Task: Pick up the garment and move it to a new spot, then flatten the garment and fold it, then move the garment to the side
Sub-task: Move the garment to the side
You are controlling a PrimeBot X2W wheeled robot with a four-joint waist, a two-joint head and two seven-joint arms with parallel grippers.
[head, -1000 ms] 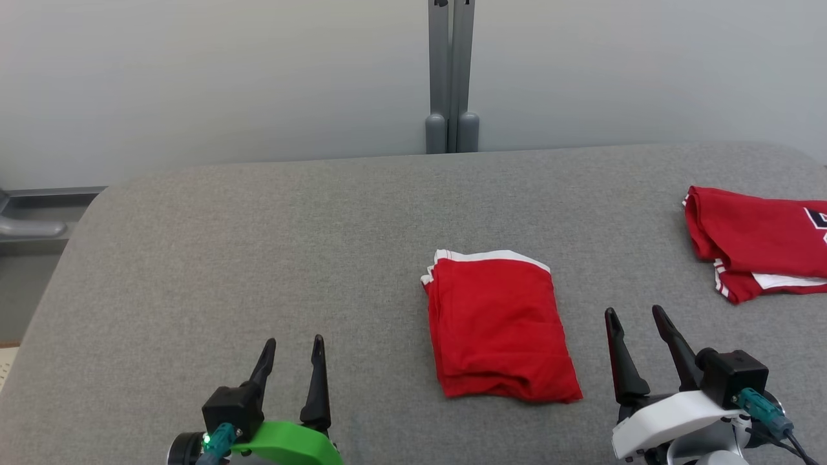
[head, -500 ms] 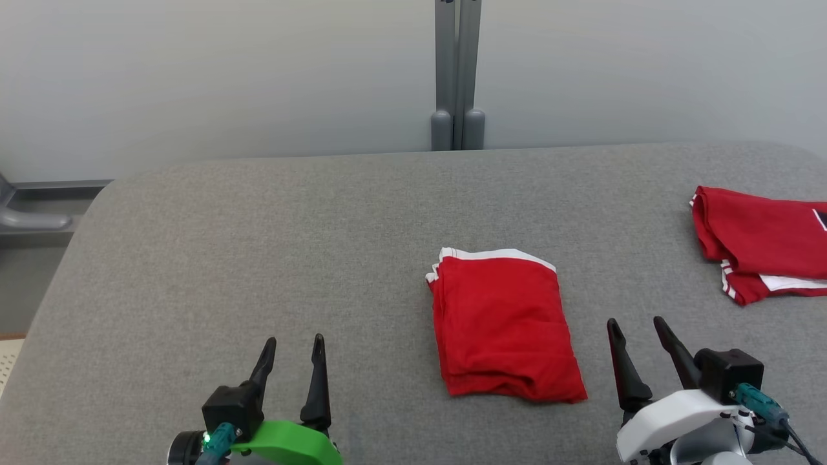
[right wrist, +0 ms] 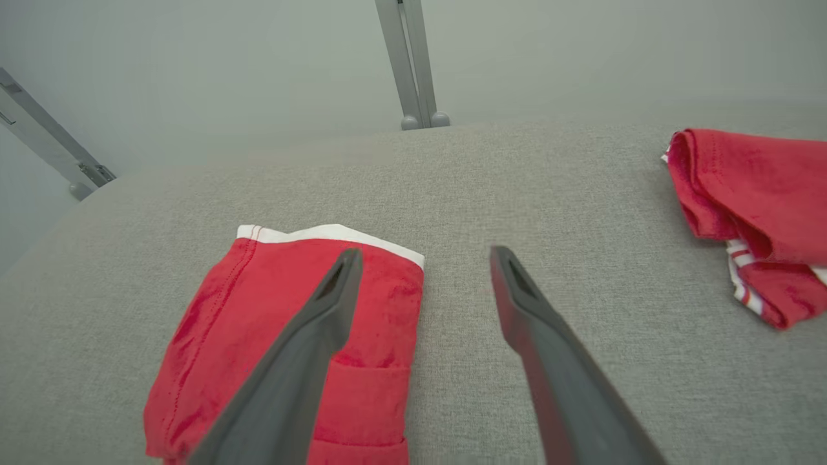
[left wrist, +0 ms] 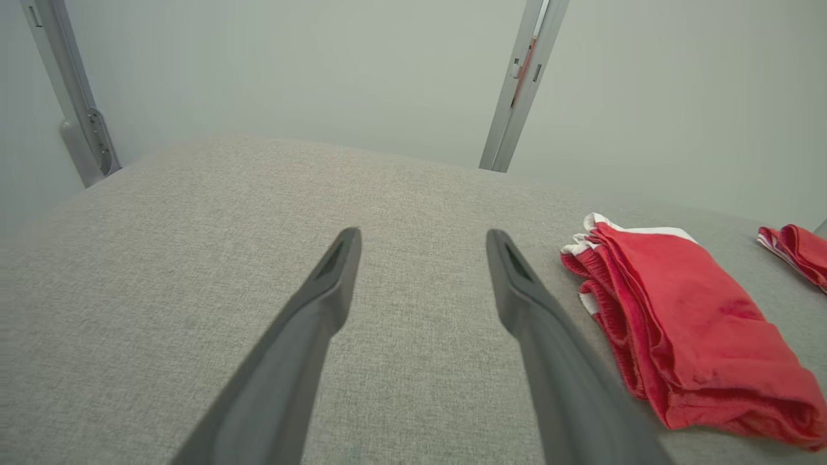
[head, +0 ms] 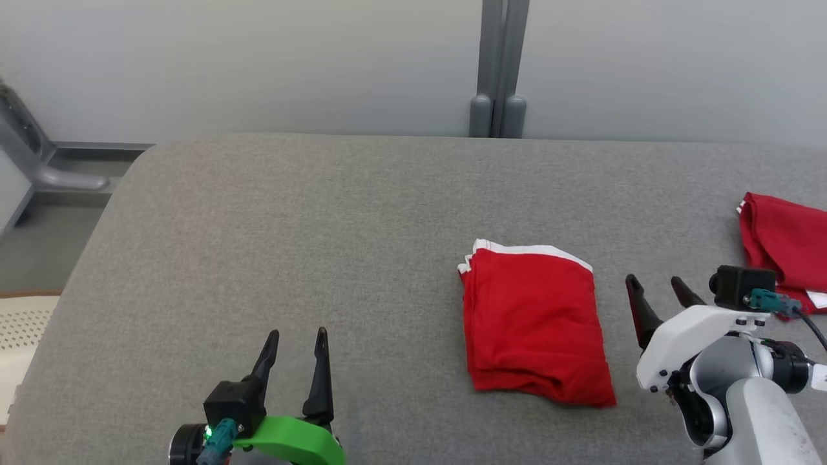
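Garment (head: 533, 323): red with a white band along its far edge, folded into a compact stack of layers. It lies flat on the grey worktop (head: 291, 226), between the two tools. It is just beside the right tool (head: 653, 278), on that tool's left, and well apart from the left tool (head: 297, 331), off to that tool's right.
Right tool: its two dark fingers are spread, with nothing between them. In the right wrist view its left finger crosses in front of the Garment's middle, and the gap between the fingers looks onto the Garment's right part and bare worktop. The head view shows it clear of the cloth. Its tips do not touch the worktop.
Left tool: its fingers are spread and empty, and it points away from the robot over bare worktop. In the left wrist view the stacked edges of the Garment show to the right of its right finger.
Second red garment (head: 782, 239): this loosely bunched piece has white stripes at its hem. It lies beyond the right tool and to its right, near the worktop's edge and apart from the folded one.
Post (head: 499, 64): a grey upright, far ahead of both tools, stands against the pale wall (head: 258, 64) behind the worktop's far edge.
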